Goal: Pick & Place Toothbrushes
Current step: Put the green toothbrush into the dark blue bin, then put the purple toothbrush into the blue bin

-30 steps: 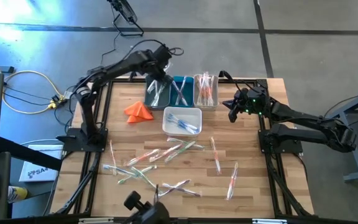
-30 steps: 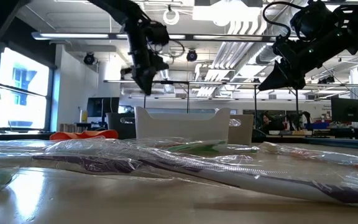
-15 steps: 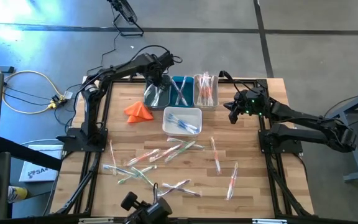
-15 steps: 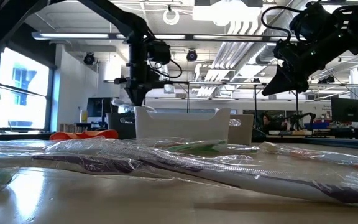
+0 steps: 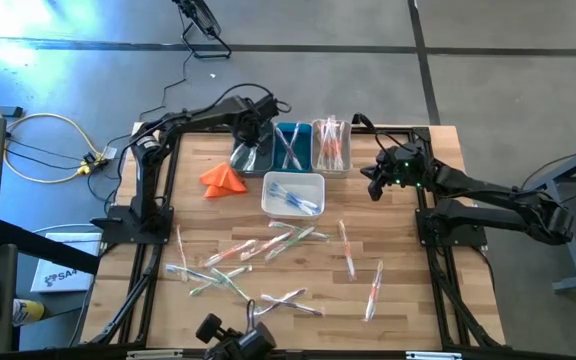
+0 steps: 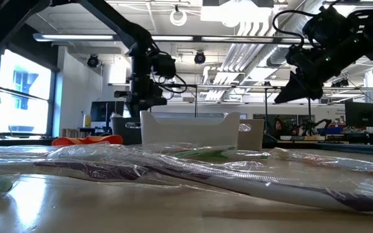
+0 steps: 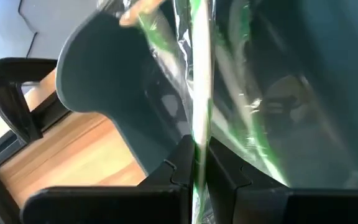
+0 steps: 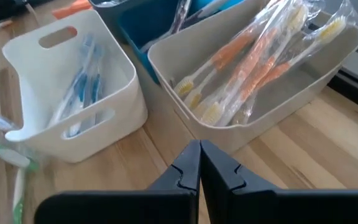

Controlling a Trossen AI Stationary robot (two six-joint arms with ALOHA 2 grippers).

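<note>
On the wooden bench (image 5: 398,300) stand four bins in a bunch at the far side. Take the white bin (image 5: 293,195) as the middle mark. It has blue toothbrushes (image 8: 79,102) inside. Behind it stand three more bins in a row: a grey bin (image 5: 252,155), a blue bin (image 5: 290,147) and a beige bin (image 5: 330,147). The beige bin holds orange toothbrushes (image 8: 253,62).

Left of the white bin lies an orange cloth (image 5: 224,178). In front of the white bin, many loose toothbrushes (image 5: 268,245) in clear wrappers lie spread over the bench.

The left gripper (image 5: 248,130) hangs over the grey bin, behind and left of the white bin. Its jaws pinch a green toothbrush (image 7: 199,93) in a wrapper. The brush runs from between the jaws down into the grey bin, where more green brushes lie.

The right gripper (image 5: 376,178) hovers to the right of the white bin, near the beige bin. Its jaws are clenched tight with nothing between them.
</note>
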